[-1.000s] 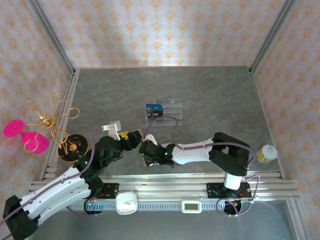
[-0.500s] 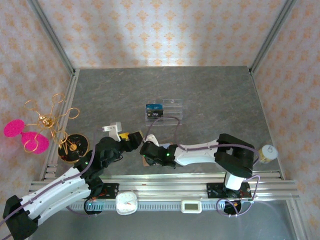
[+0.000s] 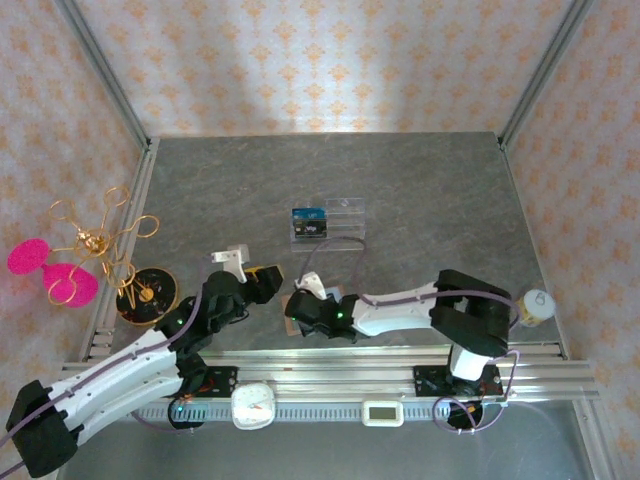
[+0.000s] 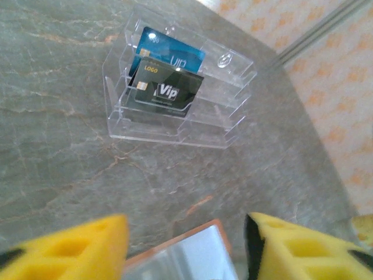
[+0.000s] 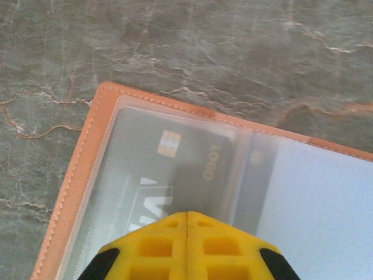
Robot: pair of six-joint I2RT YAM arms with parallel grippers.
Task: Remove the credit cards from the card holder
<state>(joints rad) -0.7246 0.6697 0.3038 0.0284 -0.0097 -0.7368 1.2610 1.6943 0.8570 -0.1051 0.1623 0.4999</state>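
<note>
Grey stone tabletop (image 3: 430,190): my closed right gripper (image 5: 186,230) had shifted onto the tan leather card holder (image 5: 64,192), dark card (image 5: 192,169) still inside; left gripper (image 4: 186,233) gaped

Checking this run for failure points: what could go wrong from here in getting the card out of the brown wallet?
1. The dark plastic card sits behind the clear sleeve of the tan leather wallet, and the right jaws are shut over it; they may skid on the sleeve rather than catch the card.
2. The left jaws stand apart in the air, away from the wallet, not visibly clamping it; the wallet could slide on the grey stone-patterned table.
</note>
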